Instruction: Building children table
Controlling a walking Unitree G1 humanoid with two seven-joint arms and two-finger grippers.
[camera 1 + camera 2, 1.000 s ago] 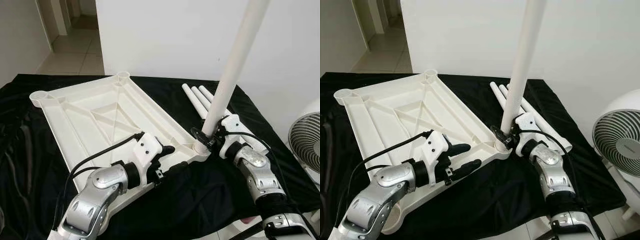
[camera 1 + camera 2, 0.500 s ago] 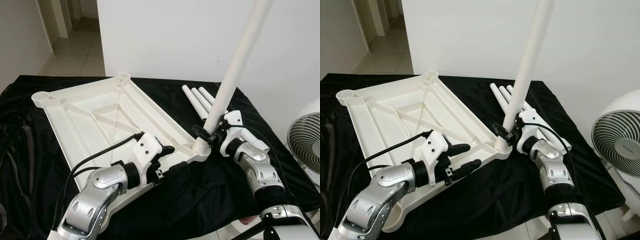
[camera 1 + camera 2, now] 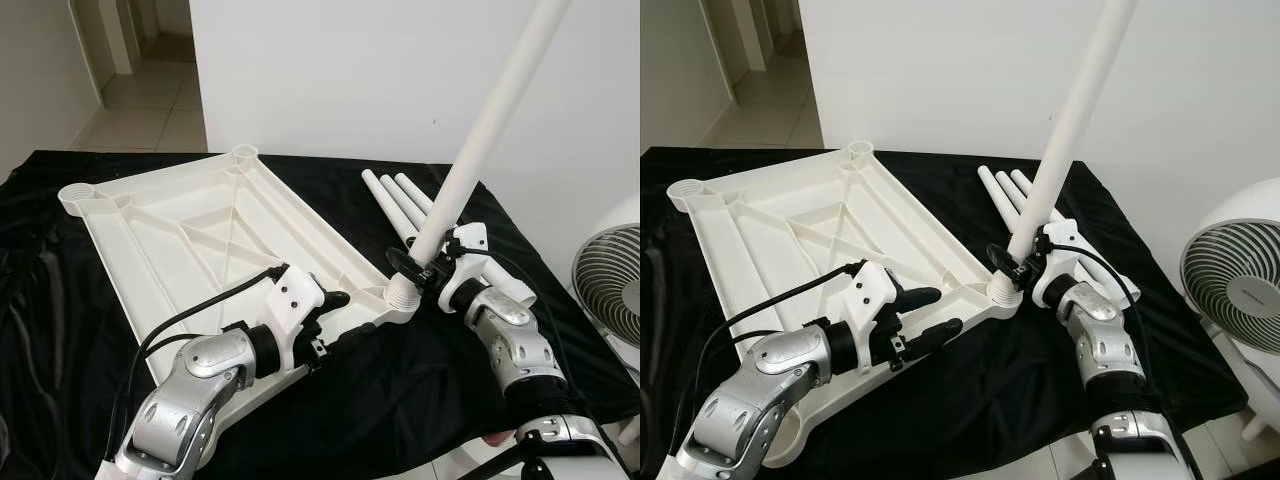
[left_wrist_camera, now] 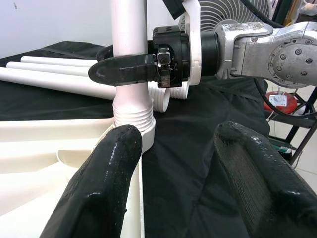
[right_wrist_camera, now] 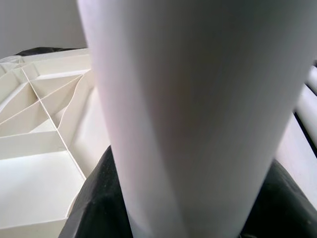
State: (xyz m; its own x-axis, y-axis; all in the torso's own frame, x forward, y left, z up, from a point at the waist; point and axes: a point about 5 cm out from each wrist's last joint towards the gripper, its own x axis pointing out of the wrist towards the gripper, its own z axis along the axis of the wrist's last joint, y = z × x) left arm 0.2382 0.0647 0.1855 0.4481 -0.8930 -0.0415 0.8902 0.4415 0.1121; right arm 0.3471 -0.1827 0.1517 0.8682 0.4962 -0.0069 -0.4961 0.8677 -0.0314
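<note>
a white tabletop [image 3: 200, 240] lies upside down on a black cloth [image 3: 420, 380] over the worktop, its ribbed underside facing up. its near right corner sits well back from the cloth's front edge, and bare black cloth stretches to the right of it, towards a fan [image 3: 1235, 280] standing off the worktop's right side. behind the worktop rises a white wall [image 3: 350, 70]; a tiled hallway [image 3: 150, 100] opens at far left.

three corner sockets can be seen, two at the far end and one at the near right corner. one leg [image 3: 480, 140] stands in that near right socket [image 3: 403, 297], leaning up and to the right, its threaded foot at the socket's mouth. three more legs [image 3: 400, 200] lie side by side on the cloth just behind it.

the right tool [image 3: 412, 270] is clenched on the standing leg just above its thread, the forearm bent up from the lower right, wrist turned inward. the left tool [image 3: 335, 320] hovers with fingers [image 4: 109, 183] spread apart over the tabletop's near short edge, grasping nothing, pointed at the socket; its silver arm reaches in from the lower left with the elbow low, a black cable [image 3: 200, 310] looping along it.
</note>
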